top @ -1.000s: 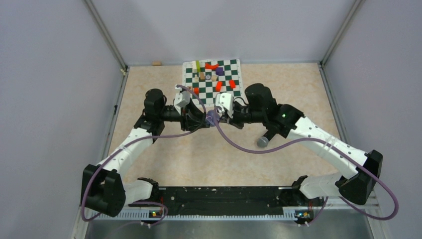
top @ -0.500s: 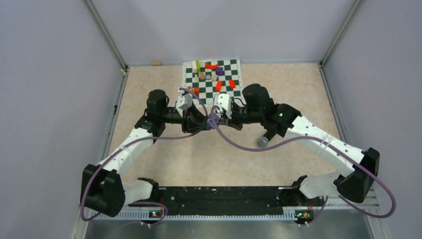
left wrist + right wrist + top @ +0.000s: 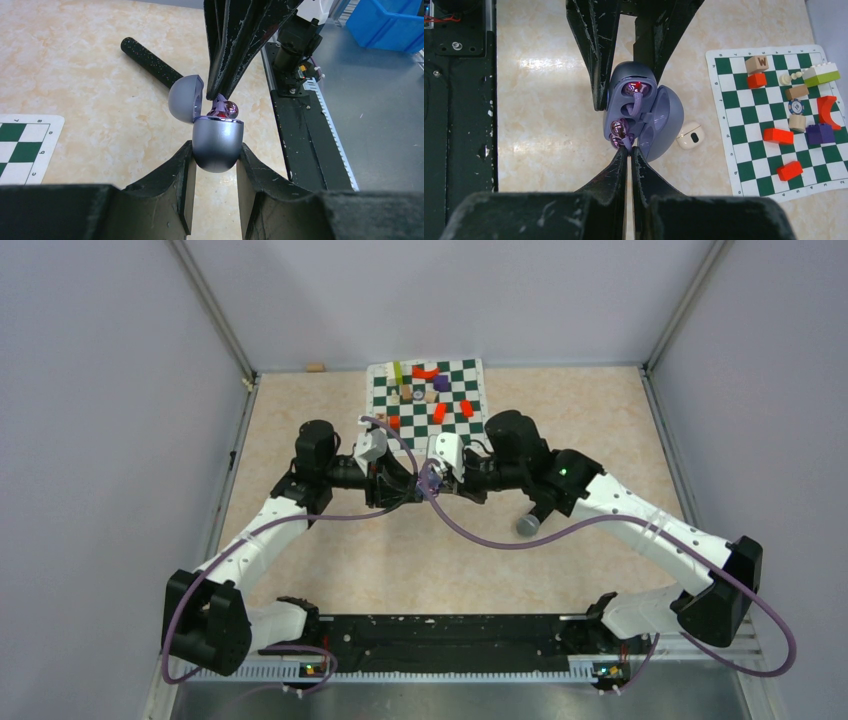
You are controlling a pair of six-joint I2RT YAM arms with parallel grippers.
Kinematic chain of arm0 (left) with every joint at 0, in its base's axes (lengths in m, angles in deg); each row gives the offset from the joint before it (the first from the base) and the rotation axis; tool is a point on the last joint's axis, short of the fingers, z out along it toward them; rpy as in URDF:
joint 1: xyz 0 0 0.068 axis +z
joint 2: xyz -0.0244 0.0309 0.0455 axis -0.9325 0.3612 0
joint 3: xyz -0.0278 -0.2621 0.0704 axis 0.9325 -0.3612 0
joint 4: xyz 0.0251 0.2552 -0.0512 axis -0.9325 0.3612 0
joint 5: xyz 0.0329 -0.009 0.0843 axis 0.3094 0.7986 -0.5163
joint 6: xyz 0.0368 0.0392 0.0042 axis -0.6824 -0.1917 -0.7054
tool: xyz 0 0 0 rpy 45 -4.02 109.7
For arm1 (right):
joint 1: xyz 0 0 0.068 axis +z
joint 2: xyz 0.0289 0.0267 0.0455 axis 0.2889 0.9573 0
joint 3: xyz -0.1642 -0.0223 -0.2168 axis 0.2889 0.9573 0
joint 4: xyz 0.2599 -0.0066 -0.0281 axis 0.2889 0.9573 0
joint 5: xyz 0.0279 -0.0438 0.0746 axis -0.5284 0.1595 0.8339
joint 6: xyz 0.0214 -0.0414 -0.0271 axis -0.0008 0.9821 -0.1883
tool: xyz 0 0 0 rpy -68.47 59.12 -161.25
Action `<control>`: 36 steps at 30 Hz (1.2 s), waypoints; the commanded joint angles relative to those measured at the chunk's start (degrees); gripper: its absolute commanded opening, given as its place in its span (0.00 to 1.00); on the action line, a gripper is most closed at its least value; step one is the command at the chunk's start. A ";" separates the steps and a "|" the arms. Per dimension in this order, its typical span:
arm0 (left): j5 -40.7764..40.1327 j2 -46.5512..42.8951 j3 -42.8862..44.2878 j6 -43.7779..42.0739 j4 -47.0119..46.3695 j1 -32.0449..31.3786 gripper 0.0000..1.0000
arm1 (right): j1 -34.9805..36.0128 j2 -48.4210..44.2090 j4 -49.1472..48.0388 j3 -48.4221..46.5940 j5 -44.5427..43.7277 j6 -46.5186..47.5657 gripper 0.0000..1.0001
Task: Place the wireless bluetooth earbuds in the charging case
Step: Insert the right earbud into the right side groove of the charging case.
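Observation:
My left gripper (image 3: 215, 150) is shut on the grey-purple charging case (image 3: 217, 142) and holds it above the table with its lid (image 3: 186, 97) open. In the right wrist view one purple earbud (image 3: 636, 89) sits in a well of the case (image 3: 621, 75). My right gripper (image 3: 629, 149) is shut on the stem of the other earbud (image 3: 619, 131), which is at the case's rim, over its well. That earbud also shows in the left wrist view (image 3: 227, 107). In the top view both grippers meet at the case (image 3: 428, 480) mid-table.
A black microphone with a grey head (image 3: 528, 524) lies right of the grippers. A small white case (image 3: 690, 135) lies beside the green chess mat (image 3: 475, 375), which carries red, wooden and purple blocks (image 3: 820, 134). The black base rail (image 3: 450, 630) runs along the near edge.
My right gripper has moved a little left with the earbud, up to the open case. My left gripper has shifted slightly right with the case.

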 commanded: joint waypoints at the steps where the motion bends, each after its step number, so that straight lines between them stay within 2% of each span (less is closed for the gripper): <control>1: 1.01 -1.46 2.61 -0.46 -1.91 -0.37 0.00 | 1.44 0.88 0.99 -0.89 0.24 0.98 0.00; 16: 1.06 -1.76 2.30 -0.17 -2.50 -0.36 0.00 | 1.92 -0.40 -2.75 0.08 -6.92 -0.93 0.00; 26: 0.84 -1.76 1.67 3.70 -6.43 -0.15 0.00 | 1.86 -0.63 -2.89 0.46 -7.39 -0.81 0.00; 32: 0.96 -1.89 0.08 9.25 -13.13 0.33 0.00 | 1.89 -1.22 -3.89 0.60 -8.14 -1.79 0.00; 36: 0.82 -1.89 -0.33 10.32 -14.40 0.33 0.00 | 1.84 -1.88 -4.90 0.75 -8.71 -2.97 0.00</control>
